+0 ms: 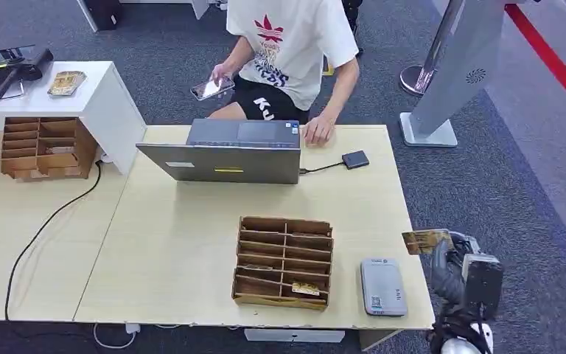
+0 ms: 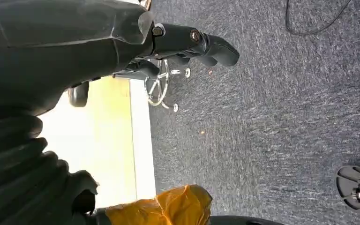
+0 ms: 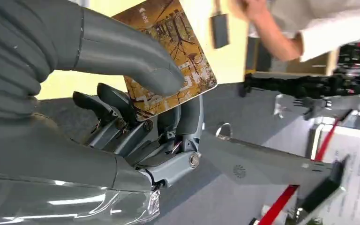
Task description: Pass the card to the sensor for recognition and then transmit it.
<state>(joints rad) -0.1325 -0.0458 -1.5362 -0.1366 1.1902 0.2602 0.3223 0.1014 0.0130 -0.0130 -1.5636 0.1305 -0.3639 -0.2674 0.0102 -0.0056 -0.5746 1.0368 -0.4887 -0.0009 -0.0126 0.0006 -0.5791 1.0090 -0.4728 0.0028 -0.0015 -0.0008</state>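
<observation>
Card point(image 1: 426, 240) first: we see it, brown and gold, pinched in the right robot hand point(image 1: 453, 254) just off the right edge of the bench point(image 1: 184, 251), above the grey carpet point(image 1: 530, 192). In the right wrist view the thick grey thumb point(image 3: 136, 58) presses on the card's printed face point(image 3: 178, 51) while darker fingers point(image 3: 187, 112) back it from the other side, so the hold is a pinch. The card is tilted, with its free end pointing towards the bench.

On the bench near that hand lies a grey flat sensor device point(image 1: 382, 287), close to the front right corner. Just beside it stands a brown cardboard organiser point(image 1: 284, 262) with rows of slots; one small card-like piece point(image 1: 306, 289) lies in its front right slot. Farther back sits a grey laptop point(image 1: 225, 151), with a cable running to a small dark box point(image 1: 355, 159).

A person in a white T-shirt point(image 1: 291, 37) sits behind the bench, one hand point(image 1: 317, 131) resting on its far edge, the other holding a phone point(image 1: 211, 88).

We see the left robot hand point(image 2: 187, 44) in its own wrist view above carpet, at the edge of a pale surface; its dark fingers are extended with nothing between them
</observation>
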